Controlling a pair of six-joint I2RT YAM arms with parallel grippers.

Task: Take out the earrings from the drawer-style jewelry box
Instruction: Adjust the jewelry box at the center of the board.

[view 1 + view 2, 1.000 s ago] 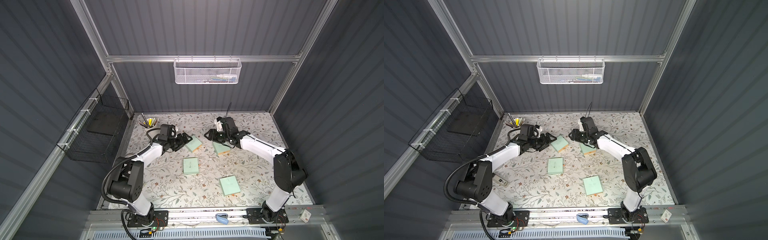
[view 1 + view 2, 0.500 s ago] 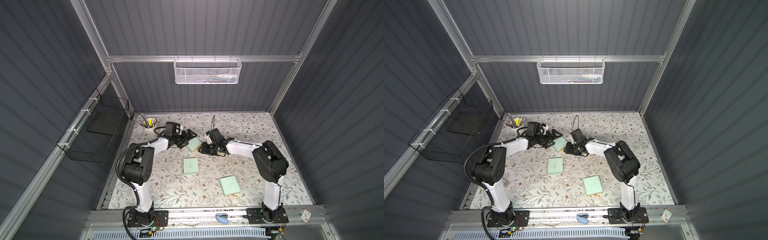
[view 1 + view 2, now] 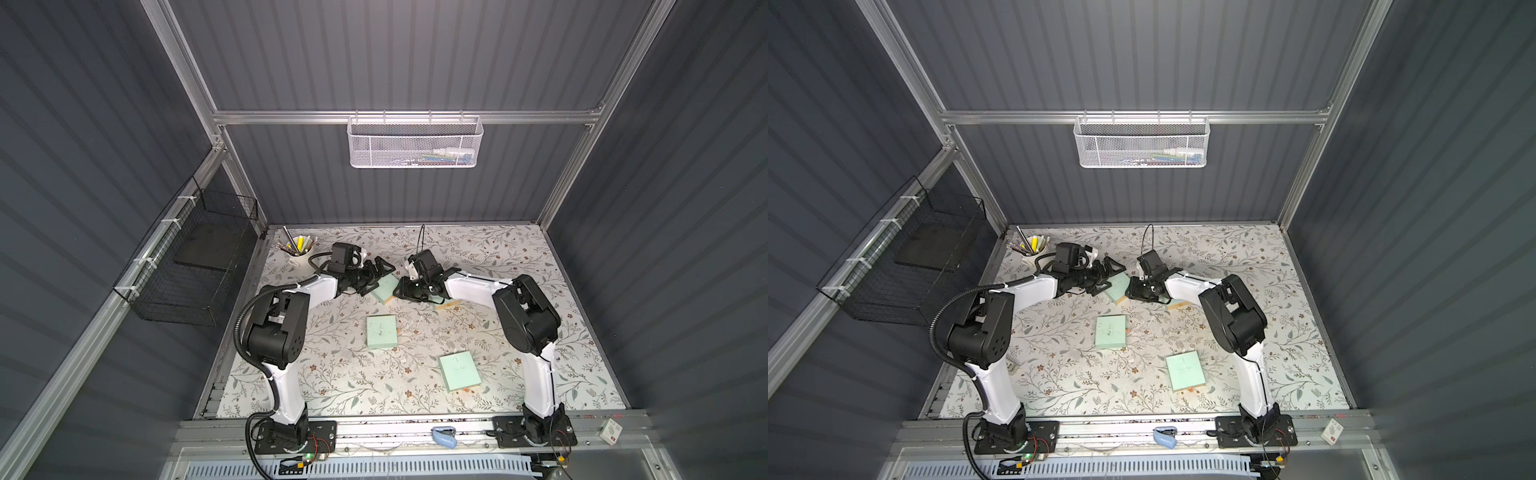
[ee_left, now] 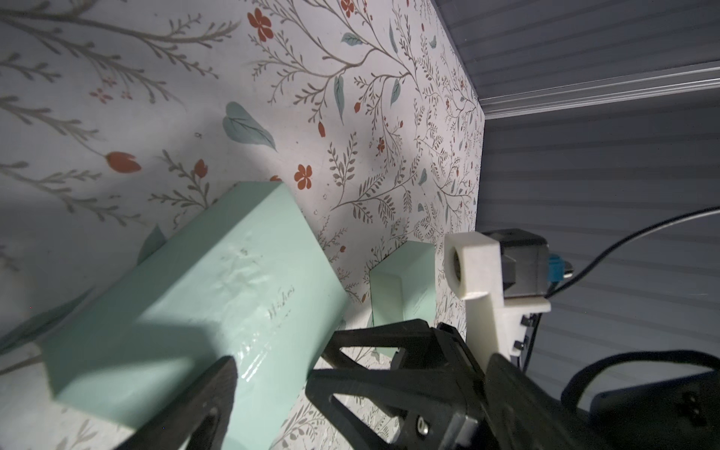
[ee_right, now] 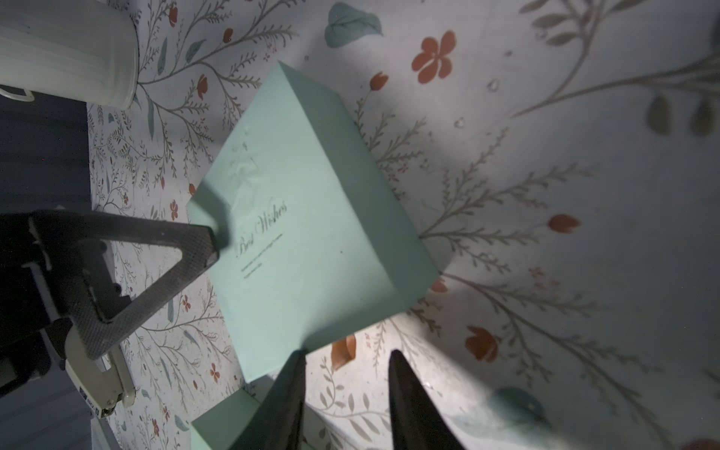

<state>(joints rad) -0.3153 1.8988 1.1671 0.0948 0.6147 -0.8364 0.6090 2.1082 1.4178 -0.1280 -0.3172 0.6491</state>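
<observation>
The jewelry box (image 3: 386,286) (image 5: 311,233) is mint green with "Best Wishes" on its lid, lying flat and shut between my two grippers. An orange pull tab (image 5: 345,350) sticks out of its end. My right gripper (image 5: 346,354) (image 3: 402,289) has that tab between its fingertips, with a gap either side. My left gripper (image 4: 360,362) (image 3: 382,277) stands wide open at the opposite end, one fingertip (image 5: 202,241) at the lid's edge. Tiny whitish specks (image 5: 493,84) are part of the print on the table beyond the box.
Further mint boxes lie on the floral table: one (image 3: 446,305) mostly under my right arm, one (image 3: 382,331) in the middle, one (image 3: 460,371) nearer the front. A white cup of pens (image 3: 300,253) stands at the back left.
My right gripper has swung left from the neighbouring box to this box's tab end, and its jaws have narrowed. My left gripper has moved right to the box and opened fully.
</observation>
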